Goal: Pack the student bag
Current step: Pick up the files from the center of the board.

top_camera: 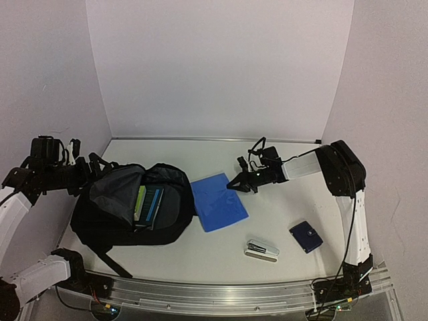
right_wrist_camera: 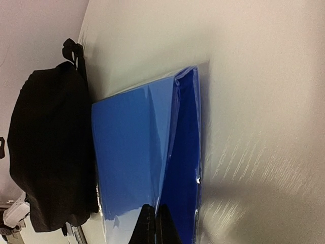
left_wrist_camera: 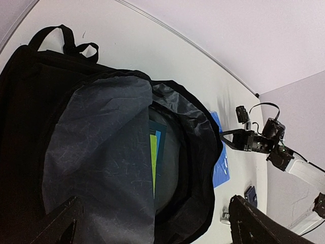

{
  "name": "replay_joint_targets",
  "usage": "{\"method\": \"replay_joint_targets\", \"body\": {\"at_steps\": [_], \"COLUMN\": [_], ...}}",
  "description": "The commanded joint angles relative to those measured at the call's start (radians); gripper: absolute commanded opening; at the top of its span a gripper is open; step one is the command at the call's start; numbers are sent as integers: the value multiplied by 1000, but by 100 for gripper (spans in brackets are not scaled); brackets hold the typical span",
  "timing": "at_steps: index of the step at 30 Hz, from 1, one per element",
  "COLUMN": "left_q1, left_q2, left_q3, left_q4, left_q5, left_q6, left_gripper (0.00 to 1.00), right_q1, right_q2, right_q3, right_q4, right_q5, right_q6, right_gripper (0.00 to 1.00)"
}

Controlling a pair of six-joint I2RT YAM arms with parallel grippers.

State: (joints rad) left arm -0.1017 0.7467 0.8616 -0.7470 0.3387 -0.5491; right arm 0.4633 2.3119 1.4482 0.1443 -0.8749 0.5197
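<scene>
1. Nearest the arm bases, a stapler (top_camera: pixel 262 250) and a small dark blue case (top_camera: pixel 305 236) are lying on the bench (top_camera: pixel 281 214), apart from each other and well apart from the bag.
2. The bag (top_camera: pixel 114 224) is lying flat on the left side of the bench with its mouth gaping. A grey lining flap (left_wrist_camera: pixel 96 152) is folding outward, and books (top_camera: pixel 148 202) are standing on edge inside.
3. Judging by the sagging fabric, the bag is handling soft and floppy. The books are likely weighing it down. The mouth rim or the top loop is looking like the best hold, since the flat panels would only bunch up.
4. A blue folder (top_camera: pixel 217 200) is lying just beside the bag's right side, perhaps touching it. It is looking thin, glossy and probably slippery.
5. The right tool (top_camera: pixel 234 185) is pinching the folder's far edge with its jaws fully together, and one cover is lifting.
6. Farthest left, the left tool (left_wrist_camera: pixel 156 199) is hovering left of the open mouth with its jaws wide, holding nothing.
</scene>
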Motion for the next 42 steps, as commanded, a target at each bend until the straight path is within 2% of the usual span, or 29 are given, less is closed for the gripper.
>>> {"method": "replay_joint_targets", "body": {"at_steps": [1,7,11,18,22,28,36,42], "left_q1": [3,4,2,-10,-68,-222,-255,-332], "left_q2": [10,27,43,53,96,229,404,536], "left_q3": [23,26,25,4,12,97,243,348], "left_q4": [72,136,192,338,387,404,379,264], "left_q5": [56,154,236,330,331,296,425,523], "left_q6": [19,8,-34,-109,-108,-11,170,269], "left_gripper": [100,100,100,100,100,100,100,100], "right_q1": [-2,-35,-37,-37,-33,50,208,265], "right_q2": [-163,-368,-490,-657,-710,-772,-772,-764], "right_q3": [-32,-143,-203,-259,-273,-253,-200,-154], "right_q4": [21,20,20,16,2,-102,-134,-132], "right_q5": [52,190,225,190,115,47,-70,-170], "right_q6": [31,56,70,82,77,-41,-96,-111], "right_gripper": [0,0,0,0,0,0,0,0]}}
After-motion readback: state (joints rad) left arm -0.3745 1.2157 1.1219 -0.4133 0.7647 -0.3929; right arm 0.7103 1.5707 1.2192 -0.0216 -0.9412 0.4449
